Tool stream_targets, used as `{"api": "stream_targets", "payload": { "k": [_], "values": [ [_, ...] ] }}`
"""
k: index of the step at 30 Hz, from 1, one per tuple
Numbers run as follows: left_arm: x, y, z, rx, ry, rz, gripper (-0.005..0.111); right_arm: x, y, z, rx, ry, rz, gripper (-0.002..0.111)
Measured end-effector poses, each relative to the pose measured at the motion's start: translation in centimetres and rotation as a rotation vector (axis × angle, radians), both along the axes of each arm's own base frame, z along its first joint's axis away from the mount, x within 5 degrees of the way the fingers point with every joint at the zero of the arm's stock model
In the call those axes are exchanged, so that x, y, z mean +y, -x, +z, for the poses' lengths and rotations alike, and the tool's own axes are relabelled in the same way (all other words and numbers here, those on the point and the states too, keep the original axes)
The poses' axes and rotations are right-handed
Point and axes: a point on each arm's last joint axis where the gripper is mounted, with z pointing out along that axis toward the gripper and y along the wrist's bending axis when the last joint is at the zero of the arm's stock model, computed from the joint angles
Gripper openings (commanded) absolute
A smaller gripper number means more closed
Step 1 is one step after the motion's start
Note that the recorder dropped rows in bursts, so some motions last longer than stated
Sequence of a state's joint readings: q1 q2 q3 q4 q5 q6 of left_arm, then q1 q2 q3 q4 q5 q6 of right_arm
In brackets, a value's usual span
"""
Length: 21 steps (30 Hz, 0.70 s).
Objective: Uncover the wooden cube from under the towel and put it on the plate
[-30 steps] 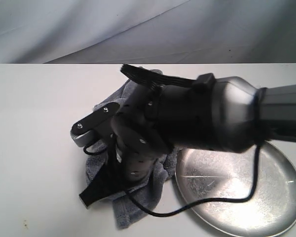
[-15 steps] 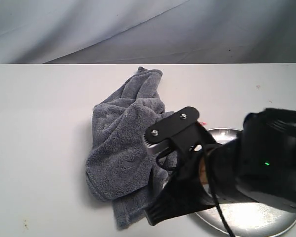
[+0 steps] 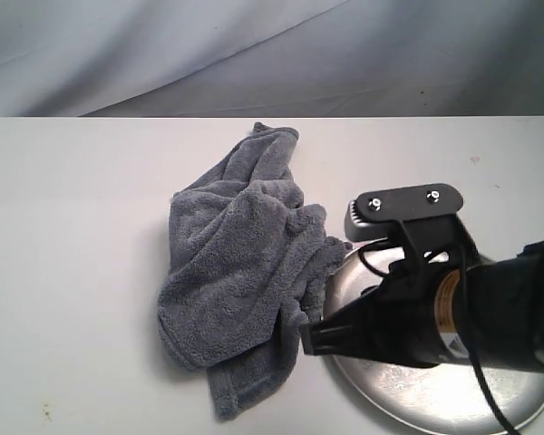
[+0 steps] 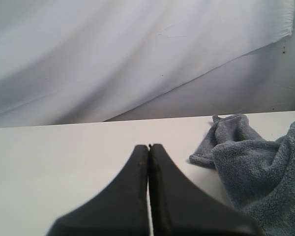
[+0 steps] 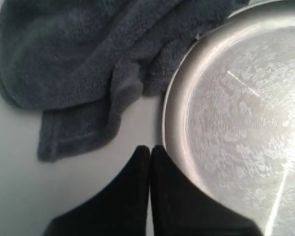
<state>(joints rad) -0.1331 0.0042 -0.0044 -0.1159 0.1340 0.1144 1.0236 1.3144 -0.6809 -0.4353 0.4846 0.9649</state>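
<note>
- The white table (image 3: 72, 272) fills most of the scene, and a pale draped cloth (image 3: 254, 54) hangs behind its far edge.
- The right arm (image 3: 490, 317) reaches in from the right, low over the plate, and blocks much of the dish from the exterior camera. A black cable (image 3: 476, 362) runs along the arm.
- The towel (image 3: 236, 272), dark grey-blue and fluffy, lies bunched in a heap at the middle of the table. One corner stretches towards the far edge and a hemmed flap points near. Its right side touches the far-left rim of the plate.
- The plate (image 3: 408, 385), round and shiny, sits near-right of the towel, and the part that shows is bare.
- The right gripper (image 5: 150, 149) has its fingers (image 5: 137, 162) pressed flat together with nothing between them. The tips are above the strip of bare table between the towel's near flap and the plate's left rim. They do not touch the table.
- The left gripper (image 4: 148, 146) is clenched too, its fingers (image 4: 137, 167) meeting along their length and empty. It sits over bare table, apart from the towel's far corner (image 4: 221, 142).
- The wooden cube is not visible in any view, and the heaped towel would hide anything lying beneath it.
</note>
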Motion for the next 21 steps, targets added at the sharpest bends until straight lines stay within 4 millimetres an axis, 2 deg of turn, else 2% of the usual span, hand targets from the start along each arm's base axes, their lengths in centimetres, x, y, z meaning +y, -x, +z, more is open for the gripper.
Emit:
{"api": "stream_targets", "payload": {
  "k": [5,15,21],
  "values": [
    [0.0,0.0,0.0,0.0,0.0,0.0,0.0,-0.3,-1.1,0.1,0.037,-0.082,-0.029,0.0],
    [0.0,0.0,0.0,0.0,0.0,0.0,0.0,0.2,-0.4,0.0,0.107,-0.112,0.107,0.0],
    [0.0,0.0,0.0,0.0,0.0,0.0,0.0,1.9,-1.4,0.0,0.146,-0.032,0.169,0.0]
  ]
}}
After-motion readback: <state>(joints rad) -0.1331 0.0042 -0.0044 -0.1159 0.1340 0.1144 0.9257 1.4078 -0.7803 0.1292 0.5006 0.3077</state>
